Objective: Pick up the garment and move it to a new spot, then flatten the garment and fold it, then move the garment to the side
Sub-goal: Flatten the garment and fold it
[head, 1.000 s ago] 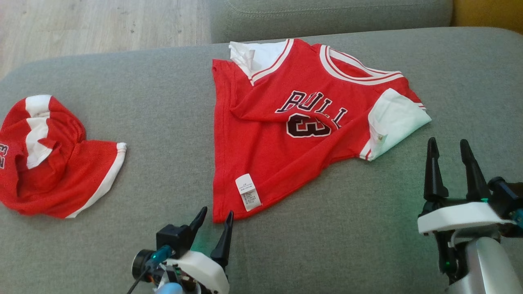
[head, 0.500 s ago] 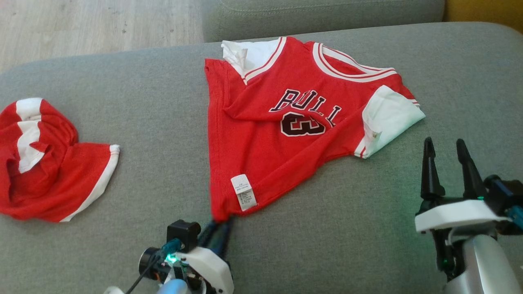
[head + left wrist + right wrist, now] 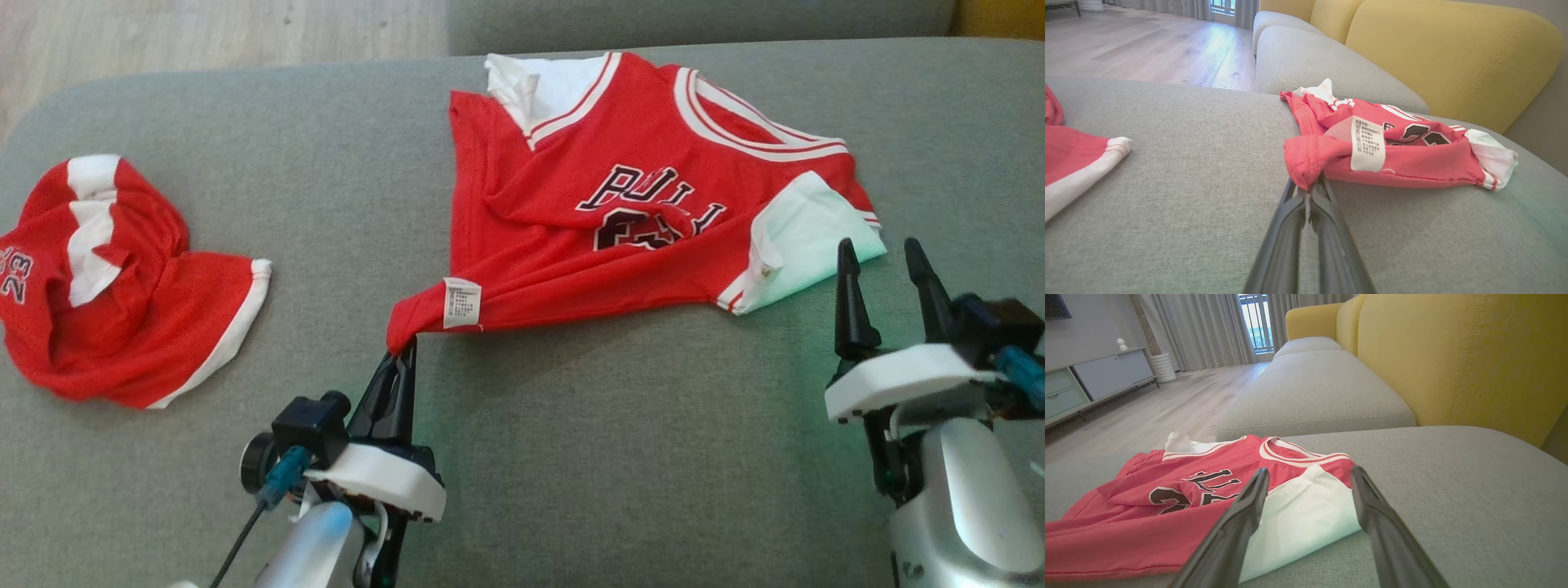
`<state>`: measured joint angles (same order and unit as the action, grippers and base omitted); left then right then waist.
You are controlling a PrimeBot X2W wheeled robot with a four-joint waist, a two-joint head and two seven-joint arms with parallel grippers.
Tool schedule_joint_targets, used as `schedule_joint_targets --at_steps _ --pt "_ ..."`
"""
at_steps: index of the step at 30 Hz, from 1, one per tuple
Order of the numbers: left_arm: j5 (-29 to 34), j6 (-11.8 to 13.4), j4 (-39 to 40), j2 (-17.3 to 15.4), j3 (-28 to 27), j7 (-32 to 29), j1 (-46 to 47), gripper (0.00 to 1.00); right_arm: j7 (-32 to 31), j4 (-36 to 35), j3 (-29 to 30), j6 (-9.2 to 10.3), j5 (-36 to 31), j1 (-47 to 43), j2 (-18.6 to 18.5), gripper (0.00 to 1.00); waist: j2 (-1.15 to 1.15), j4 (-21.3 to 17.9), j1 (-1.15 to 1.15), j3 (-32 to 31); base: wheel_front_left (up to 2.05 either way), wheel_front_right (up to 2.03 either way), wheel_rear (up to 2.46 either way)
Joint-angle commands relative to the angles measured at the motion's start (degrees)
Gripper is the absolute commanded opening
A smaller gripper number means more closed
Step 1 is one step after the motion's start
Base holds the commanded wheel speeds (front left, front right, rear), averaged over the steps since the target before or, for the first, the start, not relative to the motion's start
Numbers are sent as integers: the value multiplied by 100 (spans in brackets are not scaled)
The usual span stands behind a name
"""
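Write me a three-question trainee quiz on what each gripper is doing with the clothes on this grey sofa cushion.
1. True or false: the left gripper is shut on a bottom corner of the red jersey.
2. Pick one. The right gripper has its fingers: A) apart, holding nothing; B) shut on a white sleeve; C) shut on the care label.
3. Fill in: going by the robot's own sides, the crumpled second garment lies to the ____ of the red jersey.

Key: 1 true; 2 A; 3 left.
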<state>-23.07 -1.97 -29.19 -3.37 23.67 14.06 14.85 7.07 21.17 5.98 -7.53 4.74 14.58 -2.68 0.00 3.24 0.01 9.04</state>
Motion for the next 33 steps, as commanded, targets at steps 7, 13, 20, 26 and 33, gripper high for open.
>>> schedule_joint_targets --at_steps 7,13,20,26,33 --pt "116 -9 318 -18 -297 92 162 0 -210 265 17 4 -236 528 -53 100 0 211 -1 139 0 0 0" --pt "194 -96 282 3 -237 93 183 0 -492 896 218 4 -488 1191 -220 100 0 324 -1 271 0 0 0" --pt "193 -187 253 30 -109 93 312 0 -876 1745 479 4 -925 2014 -420 100 0 512 -1 494 0 0 0" --pt "156 -201 226 44 11 94 425 0 -990 2481 541 4 -911 2443 -514 100 0 624 -1 602 0 0 0" --pt "94 -191 219 47 102 94 475 0 -856 2962 508 4 -885 2681 -571 100 0 663 -1 614 0 0 0"
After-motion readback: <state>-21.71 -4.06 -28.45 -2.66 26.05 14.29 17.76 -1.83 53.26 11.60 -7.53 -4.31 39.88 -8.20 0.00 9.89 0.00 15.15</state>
